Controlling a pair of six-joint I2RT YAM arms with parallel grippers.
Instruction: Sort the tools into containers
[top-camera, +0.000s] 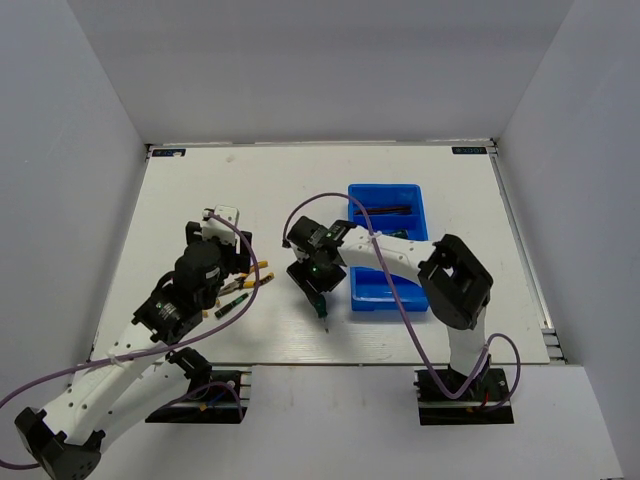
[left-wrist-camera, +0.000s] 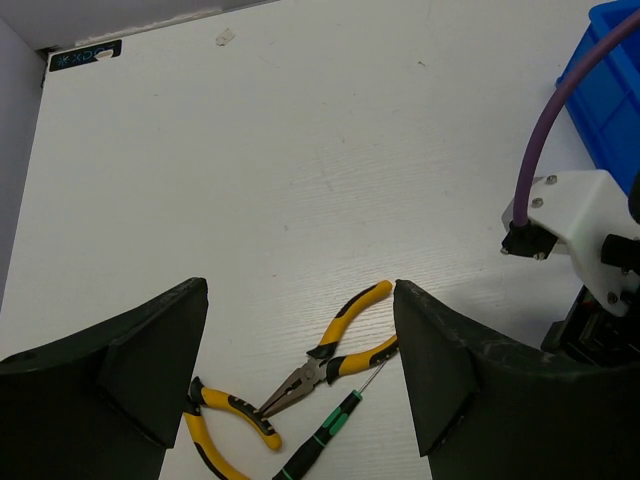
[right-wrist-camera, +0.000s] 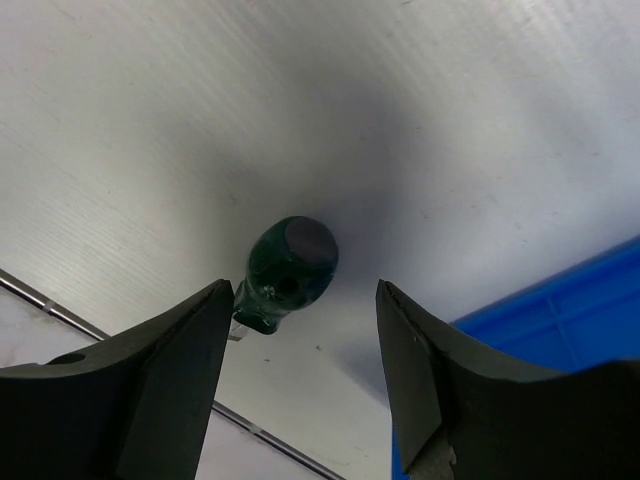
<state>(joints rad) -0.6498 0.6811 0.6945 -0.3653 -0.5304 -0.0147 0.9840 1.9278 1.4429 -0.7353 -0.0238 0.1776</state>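
Little is sorted yet: only thin dark tools (top-camera: 383, 210) and a green-handled screwdriver lie in the bright blue rectangular plastic tray (top-camera: 422, 215). Just left of it, a stubby green-handled screwdriver (right-wrist-camera: 288, 265) is straddled, ungripped, by the wide-spread right gripper (right-wrist-camera: 305, 295) — farther left, yellow-handled pliers (left-wrist-camera: 335, 355) wait under the wide-spread left gripper (left-wrist-camera: 300, 290).

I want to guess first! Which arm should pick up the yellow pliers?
Left: the left fingers, open, hang over the yellow pliers; the right fingers are over a green screwdriver.
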